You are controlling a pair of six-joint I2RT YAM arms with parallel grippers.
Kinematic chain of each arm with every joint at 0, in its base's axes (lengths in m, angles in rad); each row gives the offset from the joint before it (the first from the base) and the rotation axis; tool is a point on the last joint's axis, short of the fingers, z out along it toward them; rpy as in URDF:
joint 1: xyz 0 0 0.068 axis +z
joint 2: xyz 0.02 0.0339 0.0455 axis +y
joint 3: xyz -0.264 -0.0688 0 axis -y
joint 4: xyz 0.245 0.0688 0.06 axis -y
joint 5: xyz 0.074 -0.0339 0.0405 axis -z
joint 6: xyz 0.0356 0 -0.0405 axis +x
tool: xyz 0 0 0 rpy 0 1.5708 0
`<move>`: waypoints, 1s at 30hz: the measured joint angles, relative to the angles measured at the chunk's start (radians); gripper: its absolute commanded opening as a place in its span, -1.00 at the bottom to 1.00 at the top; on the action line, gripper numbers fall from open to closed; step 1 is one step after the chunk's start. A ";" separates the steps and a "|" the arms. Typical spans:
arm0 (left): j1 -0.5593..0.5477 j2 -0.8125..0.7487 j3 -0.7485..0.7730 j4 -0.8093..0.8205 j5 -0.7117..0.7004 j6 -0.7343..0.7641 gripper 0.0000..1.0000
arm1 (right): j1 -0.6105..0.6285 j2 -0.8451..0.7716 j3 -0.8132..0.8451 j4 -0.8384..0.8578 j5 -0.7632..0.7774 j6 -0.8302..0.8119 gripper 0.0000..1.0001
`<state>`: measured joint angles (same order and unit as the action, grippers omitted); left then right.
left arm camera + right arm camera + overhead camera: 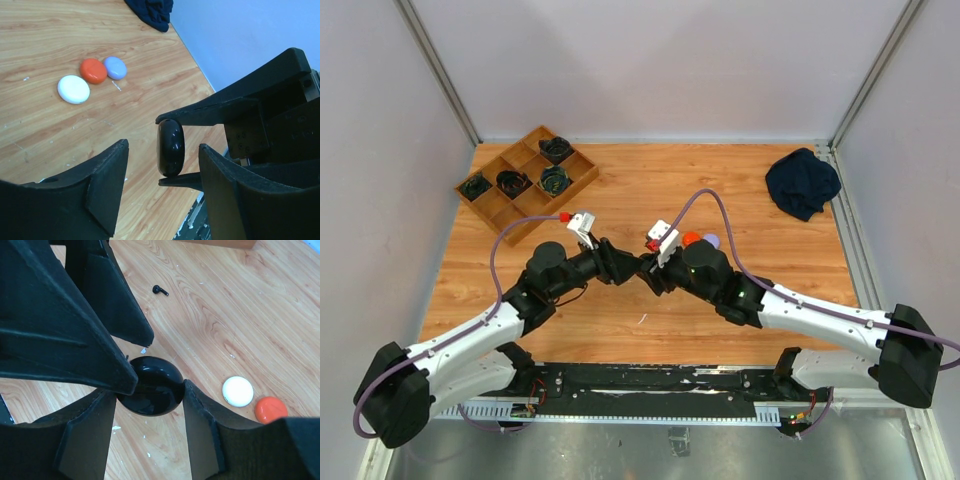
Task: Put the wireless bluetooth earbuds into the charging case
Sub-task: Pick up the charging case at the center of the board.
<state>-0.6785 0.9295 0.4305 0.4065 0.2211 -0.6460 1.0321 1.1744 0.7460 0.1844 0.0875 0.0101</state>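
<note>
Evidently the right jaws pinch the black case (155, 390) over the counter (240, 315); the left jaws stand spread either side of it, not touching. One earbud (160, 290) lies on the counter beyond.

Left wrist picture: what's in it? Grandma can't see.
A black case stands on edge in the right pincer, between the open fingers of the left pincer. Behind lie a white case, orange case and lavender case on the table.

black case (171, 148) pinched upright, left end effector (163, 146) agape
</note>
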 measured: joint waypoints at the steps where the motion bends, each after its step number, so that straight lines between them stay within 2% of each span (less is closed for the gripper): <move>1: -0.003 0.006 0.000 0.006 0.000 -0.002 0.22 | 0.003 0.000 0.000 0.005 0.001 -0.001 -0.14; 8: -0.019 0.041 0.000 0.036 -0.006 -0.005 -0.03 | 0.006 0.007 -0.001 0.023 0.004 -0.007 -0.13; 12: -0.020 0.044 0.000 0.039 -0.013 -0.002 -0.29 | 0.006 0.010 -0.001 0.031 0.004 -0.011 -0.11; 16: -0.026 0.043 0.000 0.052 -0.009 0.021 -0.52 | 0.006 0.012 -0.003 0.032 0.003 -0.013 0.01; 24: -0.026 0.024 0.033 -0.023 -0.003 0.130 -0.56 | 0.006 -0.004 -0.008 0.032 -0.024 -0.037 0.31; 30: -0.026 -0.015 0.098 -0.121 0.008 0.240 -0.55 | -0.040 -0.122 -0.027 0.001 -0.140 -0.085 0.39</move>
<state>-0.7044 0.9142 0.5289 0.2859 0.2287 -0.4057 0.9920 1.0523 0.7185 0.1852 -0.0521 -0.0753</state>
